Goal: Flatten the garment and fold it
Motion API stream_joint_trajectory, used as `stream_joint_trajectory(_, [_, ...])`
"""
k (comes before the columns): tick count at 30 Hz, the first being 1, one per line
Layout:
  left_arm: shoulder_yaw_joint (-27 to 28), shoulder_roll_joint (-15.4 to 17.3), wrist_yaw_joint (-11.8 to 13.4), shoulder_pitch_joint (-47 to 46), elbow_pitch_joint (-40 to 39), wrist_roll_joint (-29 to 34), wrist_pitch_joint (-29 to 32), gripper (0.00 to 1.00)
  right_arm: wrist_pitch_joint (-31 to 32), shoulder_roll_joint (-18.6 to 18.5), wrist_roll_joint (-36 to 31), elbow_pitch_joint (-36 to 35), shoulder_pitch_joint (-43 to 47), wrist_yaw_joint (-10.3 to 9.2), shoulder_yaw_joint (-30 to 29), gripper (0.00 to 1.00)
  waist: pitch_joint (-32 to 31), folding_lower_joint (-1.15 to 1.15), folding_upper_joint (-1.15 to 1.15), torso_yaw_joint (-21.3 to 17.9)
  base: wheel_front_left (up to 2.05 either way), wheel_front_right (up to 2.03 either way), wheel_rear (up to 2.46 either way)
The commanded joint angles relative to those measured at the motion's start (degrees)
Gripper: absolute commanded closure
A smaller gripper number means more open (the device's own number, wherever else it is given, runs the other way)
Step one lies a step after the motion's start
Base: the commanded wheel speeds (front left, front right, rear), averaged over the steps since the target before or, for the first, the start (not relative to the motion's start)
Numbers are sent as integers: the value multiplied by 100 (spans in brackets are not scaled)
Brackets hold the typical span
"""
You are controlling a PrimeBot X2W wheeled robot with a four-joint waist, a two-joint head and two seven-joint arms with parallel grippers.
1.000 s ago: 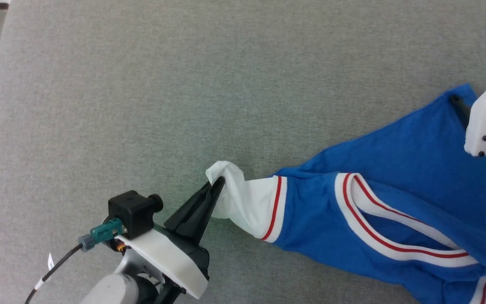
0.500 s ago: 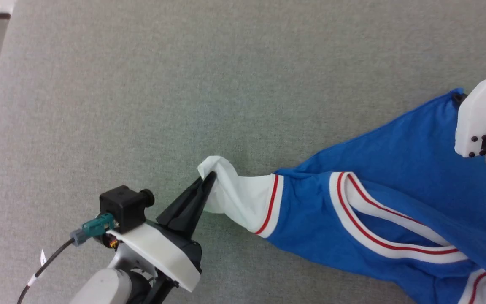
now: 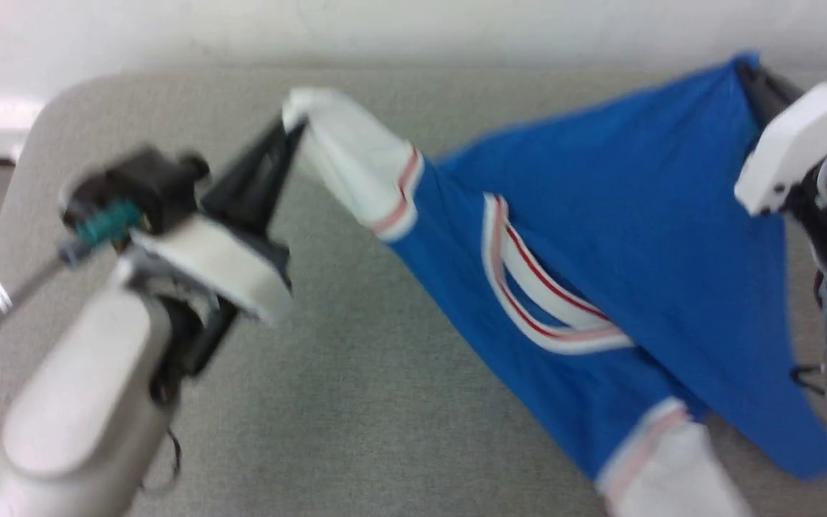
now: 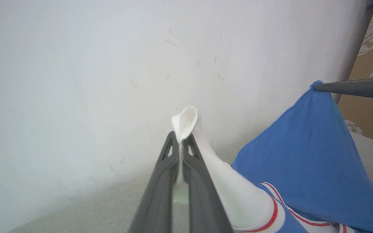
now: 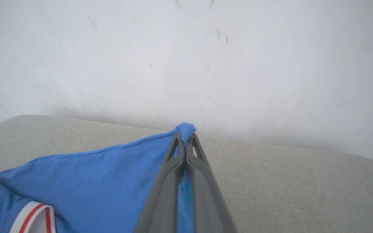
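**Inspector:** Count of items?

**Assessor:** One garment (image 3: 600, 215), one desk (image 3: 356, 402), and two tools: the left tool (image 4: 180, 137) and the right tool (image 5: 184, 137). Each tool has two long, dark, tapering fingers (image 4: 162, 181).

**Inspector:** Describe the garment.

**Assessor:** It is a royal-blue jersey of soft, matte cloth. Two sleeves are visible, both white: a first sleeve (image 3: 356, 161) and a second sleeve (image 3: 672, 467). Each joins the blue through a white band with a thin red stripe. One curved white collar band (image 3: 528, 301) with red lines crosses the blue panel.

**Inspector:** Where is the garment?

**Assessor:** It is held up above the desk, spread between the two tools along the desk's far edge. From that upper line it sags to a point toward the near right corner. The head view is blurred, so I cannot tell whether the lowest cloth touches the desk.

**Inspector:** State of the left tool?

**Assessor:** It is pinched tight on the end of the first sleeve, toward the far left corner. A small fold of white cloth sticks out past the tips.

**Inspector:** And the right tool?

**Assessor:** It is clamped on a corner of the blue cloth, toward the far right corner. The fingers are pressed together and a blue tuft pokes out beyond them.

**Inspector:** The second sleeve?

**Assessor:** It hangs at the low end, toward the desk's near edge, and runs out of the head view.

**Inspector:** Surfaces?

**Assessor:** The desk top is grey, finely woven and matte, with rounded far corners. Behind it stands a plain white wall (image 5: 186, 48) with faint scuffs.
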Motion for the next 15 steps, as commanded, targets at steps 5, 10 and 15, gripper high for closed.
stream_joint_trajectory(5, [44,62,-386,-1576,724,298,39,100,-385,137,-31,306,-907,-4,17,100,-978,1,0,-685,0,0,0])
stream_joint_trajectory(10, [-145,39,-636,-2718,1619,437,42,100,-592,242,-232,865,-1768,-4,141,100,-1303,1,0,-914,0,0,0])
stream_joint_trajectory(15, [-390,61,-728,-3410,2473,381,331,100,-729,407,-455,1540,-2378,-4,236,100,-1505,1,0,-1081,0,0,0])
